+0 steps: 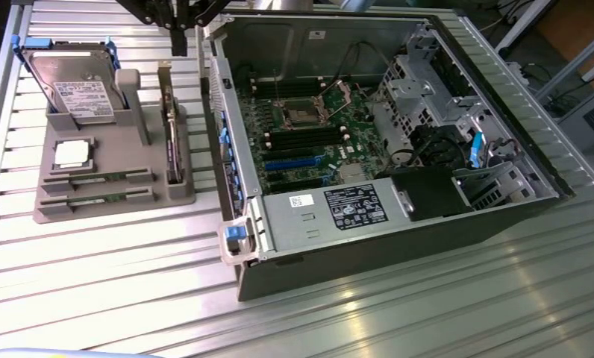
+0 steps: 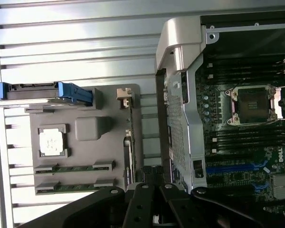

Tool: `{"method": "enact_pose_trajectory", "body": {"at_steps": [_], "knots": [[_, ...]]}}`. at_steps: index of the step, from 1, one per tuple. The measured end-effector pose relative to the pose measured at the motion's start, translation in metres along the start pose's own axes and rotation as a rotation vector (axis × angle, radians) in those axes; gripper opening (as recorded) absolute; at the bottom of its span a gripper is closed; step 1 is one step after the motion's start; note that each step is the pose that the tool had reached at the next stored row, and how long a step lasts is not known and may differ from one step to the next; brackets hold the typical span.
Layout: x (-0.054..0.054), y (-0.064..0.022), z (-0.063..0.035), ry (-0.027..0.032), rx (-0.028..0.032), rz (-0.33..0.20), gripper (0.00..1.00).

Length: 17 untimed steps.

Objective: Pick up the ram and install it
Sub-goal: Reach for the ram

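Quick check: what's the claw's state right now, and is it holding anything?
Claw: closed and empty. Both ram sticks lie in the gray holder.

Computer workshop: open PC case (image 1: 397, 250)

You see two ram sticks, both seated in the grey holder (image 1: 118, 153) (image 2: 85, 152) that stands outside the computer case. The first ram stick (image 1: 108, 179) (image 2: 73, 168) lies just beside the silver processor chip (image 1: 71, 153) (image 2: 52, 142). The second ram stick (image 1: 108, 198) (image 2: 76, 186) runs parallel to it, one slot further from the chip, and the two do not touch. Each is a long, narrow green strip with its ends tucked under grey clips. Nothing grips either stick.
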State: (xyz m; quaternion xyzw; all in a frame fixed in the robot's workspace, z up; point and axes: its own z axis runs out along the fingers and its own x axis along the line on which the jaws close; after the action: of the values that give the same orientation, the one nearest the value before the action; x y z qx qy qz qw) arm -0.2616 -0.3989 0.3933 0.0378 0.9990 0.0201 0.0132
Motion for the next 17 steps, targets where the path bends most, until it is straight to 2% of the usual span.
{"method": "enact_pose_trajectory", "body": {"at_steps": [17], "knots": [[0.019,-0.0014,-0.0005,-0.0001,0.0016,0.0,0.1]]}}
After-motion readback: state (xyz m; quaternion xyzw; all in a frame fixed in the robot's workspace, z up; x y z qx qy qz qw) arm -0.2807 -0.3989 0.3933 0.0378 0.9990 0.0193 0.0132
